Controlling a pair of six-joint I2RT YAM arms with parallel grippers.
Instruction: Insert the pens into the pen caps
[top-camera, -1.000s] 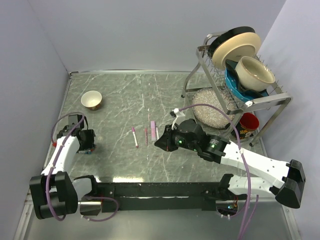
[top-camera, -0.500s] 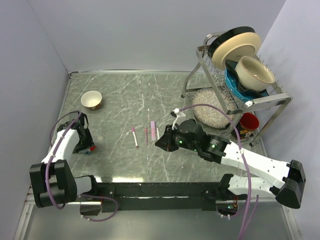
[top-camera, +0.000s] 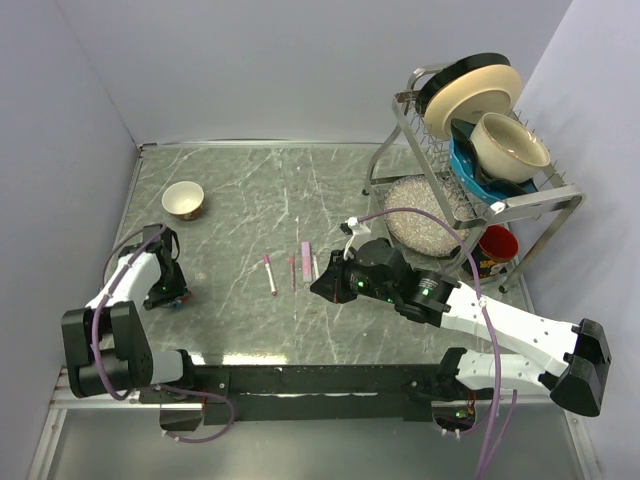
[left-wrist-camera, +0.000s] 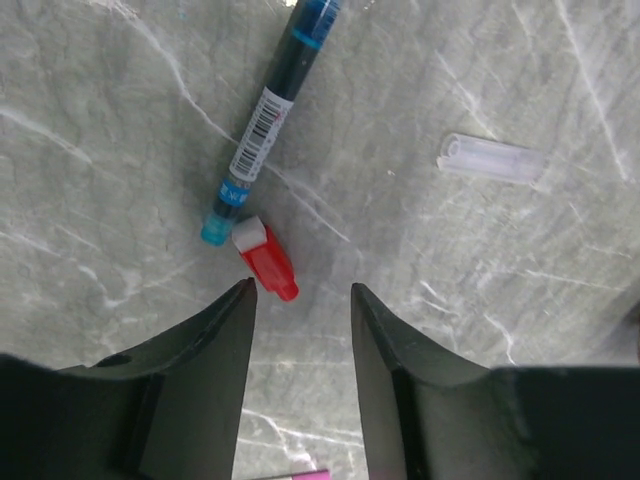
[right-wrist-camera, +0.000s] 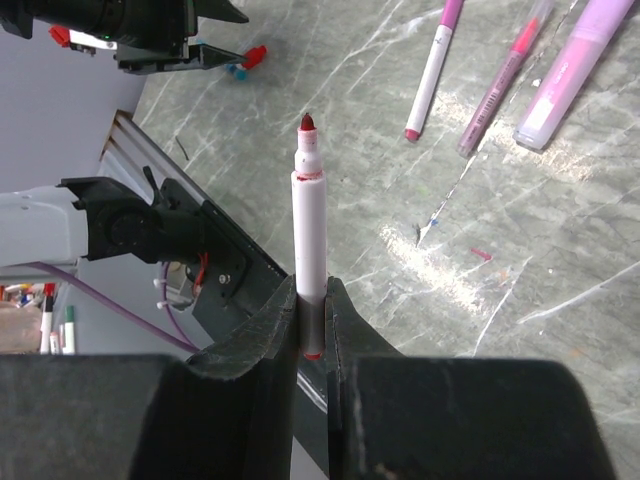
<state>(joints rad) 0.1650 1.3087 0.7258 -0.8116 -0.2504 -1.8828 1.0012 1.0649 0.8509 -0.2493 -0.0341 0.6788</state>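
Left wrist view: the left gripper hangs with its two dark fingers spread and nothing between them. It is directly above a small red plastic cap with a white end, which lies on the grey marbled table.
Cap's neighbours: a dark blue pen with a barcode label lies just beside the cap, its lower end almost touching it. A clear tubular cap lies well apart to the right.
Right gripper: the right gripper is clamped on the rear end of a white-barrelled pen, whose bare red tip points away from the fingers.
Step in hand: apparently fetching the red cap to meet the red-tipped pen.
Next move: descend and close across the cap's narrow width. The cap lies oblique to the jaws, so a wrist turn may be needed.
Other pens: a white pen with pink ends, a thin pink pen and a thick pale pink pen lie between the arms.
Hard to make out: which end of the red cap is open. From above, the cap is all but hidden under the left gripper.
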